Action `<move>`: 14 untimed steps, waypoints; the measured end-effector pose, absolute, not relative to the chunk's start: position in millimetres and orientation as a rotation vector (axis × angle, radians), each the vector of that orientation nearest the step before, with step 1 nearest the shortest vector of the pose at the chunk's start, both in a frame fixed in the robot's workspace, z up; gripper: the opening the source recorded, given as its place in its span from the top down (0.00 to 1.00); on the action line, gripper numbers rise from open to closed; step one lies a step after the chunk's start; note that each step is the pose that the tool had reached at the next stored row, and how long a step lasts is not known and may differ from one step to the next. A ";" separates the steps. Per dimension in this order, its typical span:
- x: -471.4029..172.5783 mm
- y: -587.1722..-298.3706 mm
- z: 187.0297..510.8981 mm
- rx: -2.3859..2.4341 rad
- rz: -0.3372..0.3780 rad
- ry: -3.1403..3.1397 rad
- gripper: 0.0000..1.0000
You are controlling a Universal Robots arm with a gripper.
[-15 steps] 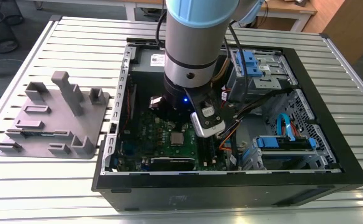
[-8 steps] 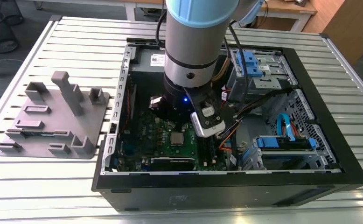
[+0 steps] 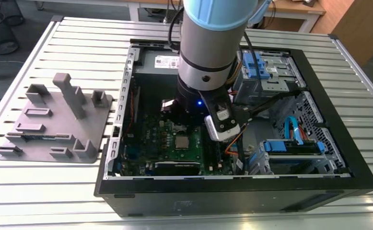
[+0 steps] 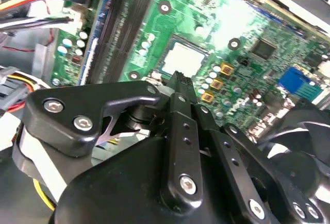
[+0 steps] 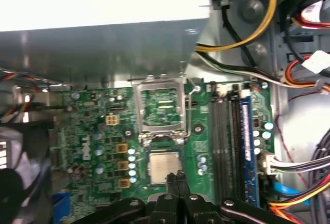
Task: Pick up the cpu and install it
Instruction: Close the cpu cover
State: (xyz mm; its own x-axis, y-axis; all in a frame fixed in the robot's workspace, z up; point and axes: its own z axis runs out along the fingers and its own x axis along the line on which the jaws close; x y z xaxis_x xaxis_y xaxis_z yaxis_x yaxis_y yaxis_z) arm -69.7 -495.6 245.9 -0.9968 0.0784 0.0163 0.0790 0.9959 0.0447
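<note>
The cpu (image 5: 164, 165), a small square chip with a silver top, lies flat in the socket of the green motherboard (image 5: 93, 131). It also shows in the second wrist view (image 4: 183, 58) and in the exterior view (image 3: 182, 142). The socket's metal frame lid (image 5: 161, 108) stands flipped open beside it. My gripper (image 5: 176, 176) hovers just above the cpu's near edge. Its two black fingers are pressed together with nothing between them, as the second wrist view (image 4: 179, 77) also shows.
The arm reaches down into an open black computer case (image 3: 340, 187) on a slatted metal table. A grey plastic holder (image 3: 52, 124) stands on the exterior view's left. Memory slots (image 5: 229, 141), coloured cables (image 5: 304, 69) and blue drive bays (image 3: 289, 146) crowd the board's surroundings.
</note>
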 end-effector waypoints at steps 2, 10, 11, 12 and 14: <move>-63.9 -494.9 245.2 -0.123 -0.071 -3.124 0.89; -50.2 -492.1 240.5 -0.093 -0.071 -3.124 0.89; -49.8 -492.0 239.6 -0.082 -0.071 -3.125 0.89; -49.4 -492.0 238.8 -0.069 -0.070 -3.125 0.89; -48.9 -492.0 237.6 -0.041 -0.070 -3.125 0.89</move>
